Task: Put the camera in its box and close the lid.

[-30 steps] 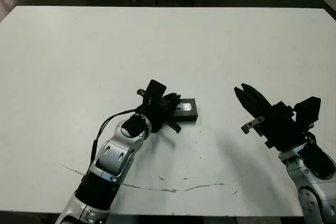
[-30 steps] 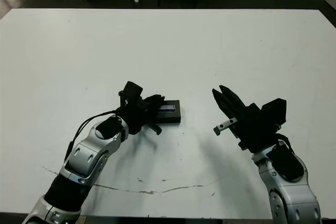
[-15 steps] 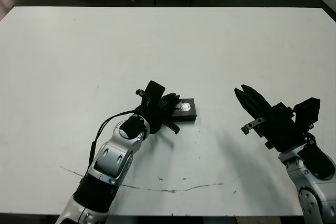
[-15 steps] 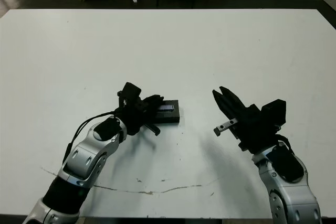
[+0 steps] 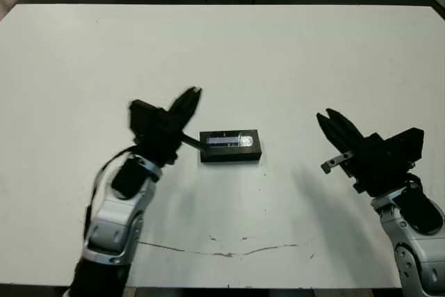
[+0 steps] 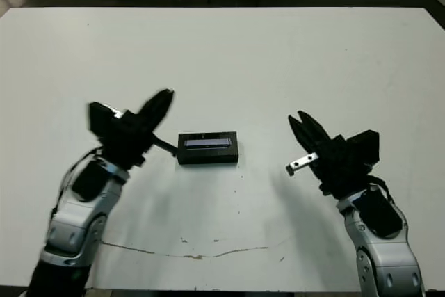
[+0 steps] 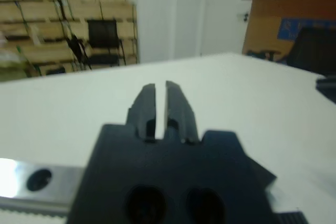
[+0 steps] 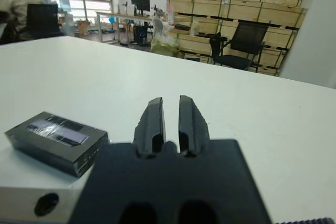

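My left pincer [image 5: 193, 94] hangs raised, fingers nearly together, gripping nothing, left of the one lid [image 5: 230, 146]. That lid sits closed on the white tabletop [image 5: 278, 53] between both pincers; its bluish strip bears no legible writing. My right pincer [image 5: 330, 119] hovers well right, likewise narrowly shut and empty.
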Motion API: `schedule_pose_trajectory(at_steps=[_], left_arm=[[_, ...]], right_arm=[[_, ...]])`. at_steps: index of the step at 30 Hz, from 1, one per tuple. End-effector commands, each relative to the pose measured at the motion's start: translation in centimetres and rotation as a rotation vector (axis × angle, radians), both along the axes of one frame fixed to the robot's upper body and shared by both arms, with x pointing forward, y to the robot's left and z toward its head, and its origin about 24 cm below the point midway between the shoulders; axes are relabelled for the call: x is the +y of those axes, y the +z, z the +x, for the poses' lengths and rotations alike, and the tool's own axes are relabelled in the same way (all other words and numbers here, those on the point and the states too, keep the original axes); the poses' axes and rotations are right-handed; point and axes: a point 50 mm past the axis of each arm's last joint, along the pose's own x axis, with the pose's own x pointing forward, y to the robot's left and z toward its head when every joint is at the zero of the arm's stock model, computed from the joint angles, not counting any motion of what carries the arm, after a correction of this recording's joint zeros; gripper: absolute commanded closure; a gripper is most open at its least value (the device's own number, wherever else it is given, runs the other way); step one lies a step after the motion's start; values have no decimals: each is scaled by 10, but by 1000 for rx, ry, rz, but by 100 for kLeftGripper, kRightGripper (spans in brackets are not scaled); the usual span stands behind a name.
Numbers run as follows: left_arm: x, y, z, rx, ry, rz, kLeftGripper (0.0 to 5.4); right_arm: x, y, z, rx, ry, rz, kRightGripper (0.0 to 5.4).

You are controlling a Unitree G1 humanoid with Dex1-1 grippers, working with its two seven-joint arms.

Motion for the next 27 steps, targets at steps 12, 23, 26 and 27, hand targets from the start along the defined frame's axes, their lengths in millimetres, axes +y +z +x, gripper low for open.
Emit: schedule_pose_trajectory(at_steps=[12, 23, 26, 27], left_arm=[[75, -3, -8, -73, 250, -167, 538], [75, -20, -3, -10, 283, -199, 538], [75, -21, -3, 3, 278, -207, 538], [75, -21, -3, 6, 280, -207, 538]], right_arm=[[-4, 11, 24, -80, -77, 23, 540], [-2, 9, 31, -132, -115, -1, 540], [-1, 9, 32, -135, -105, -2, 540], [-1, 8, 32, -138, -101, -1, 540]])
